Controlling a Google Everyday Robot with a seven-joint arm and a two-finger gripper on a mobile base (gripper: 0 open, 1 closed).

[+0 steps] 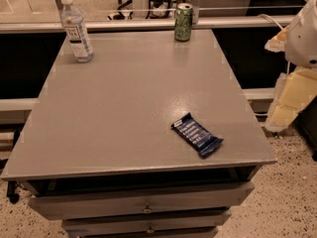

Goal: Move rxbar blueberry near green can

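Note:
The rxbar blueberry (197, 135) lies flat on the grey table top (129, 98), near the front right corner, its dark blue wrapper angled diagonally. The green can (183, 22) stands upright at the far edge of the table, right of centre. The bar and the can are far apart. My gripper (281, 114) hangs off the table's right side, beside and slightly behind the bar, pale yellow below the white arm housing (304, 33). It holds nothing that I can see.
A clear plastic water bottle (76, 29) with a white cap stands at the far left of the table. Drawers (143, 202) sit under the table's front edge. A rail and a glass partition run behind the table. The floor is speckled.

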